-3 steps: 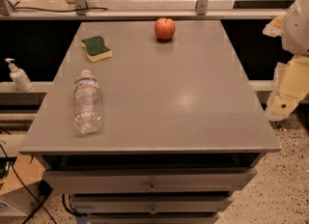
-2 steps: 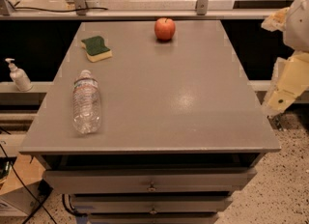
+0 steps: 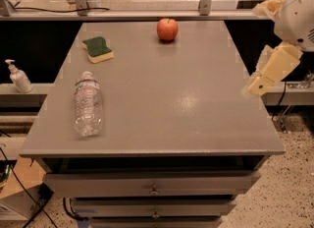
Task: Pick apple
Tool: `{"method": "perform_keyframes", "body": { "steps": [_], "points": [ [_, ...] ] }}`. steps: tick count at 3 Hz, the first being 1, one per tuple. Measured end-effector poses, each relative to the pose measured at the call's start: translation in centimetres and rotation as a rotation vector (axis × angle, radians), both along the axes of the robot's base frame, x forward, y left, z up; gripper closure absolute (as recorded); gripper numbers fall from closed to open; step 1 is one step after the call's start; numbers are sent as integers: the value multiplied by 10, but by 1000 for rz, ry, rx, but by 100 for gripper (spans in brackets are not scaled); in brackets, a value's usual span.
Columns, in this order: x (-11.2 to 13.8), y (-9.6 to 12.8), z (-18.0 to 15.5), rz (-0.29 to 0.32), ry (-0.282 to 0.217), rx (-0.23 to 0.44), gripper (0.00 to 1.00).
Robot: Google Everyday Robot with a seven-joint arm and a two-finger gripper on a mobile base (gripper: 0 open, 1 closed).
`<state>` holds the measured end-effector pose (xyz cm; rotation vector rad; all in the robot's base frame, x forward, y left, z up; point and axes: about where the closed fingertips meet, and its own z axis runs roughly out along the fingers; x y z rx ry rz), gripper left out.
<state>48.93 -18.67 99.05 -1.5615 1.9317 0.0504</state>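
The apple (image 3: pixel 167 29) is small, round and red-orange. It stands upright near the far edge of the grey table (image 3: pixel 162 99), a little right of centre. My gripper (image 3: pixel 253 50) hangs off the table's right edge, at about mid-depth, well to the right of the apple and nearer the camera. Its two cream fingers stand wide apart with nothing between them: one fingertip (image 3: pixel 267 7) is high and the other (image 3: pixel 256 85) is low, by the table's edge.
A green and yellow sponge (image 3: pixel 98 48) lies at the far left of the table. A clear water bottle (image 3: pixel 88 105) lies on its side at the near left. A pump dispenser (image 3: pixel 18 76) stands on a shelf to the left. Drawers sit below the tabletop.
My gripper has shifted slightly up and left, toward the table's right edge. The apple, sponge and bottle have not moved.
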Motion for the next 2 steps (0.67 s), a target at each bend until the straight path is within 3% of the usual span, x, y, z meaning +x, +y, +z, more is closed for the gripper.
{"method": "perform_keyframes", "body": {
  "steps": [1, 2],
  "points": [
    [0, 0, 0, 0, 1, -1, 0],
    [19, 13, -7, 6, -16, 70, 0]
  ]
}}
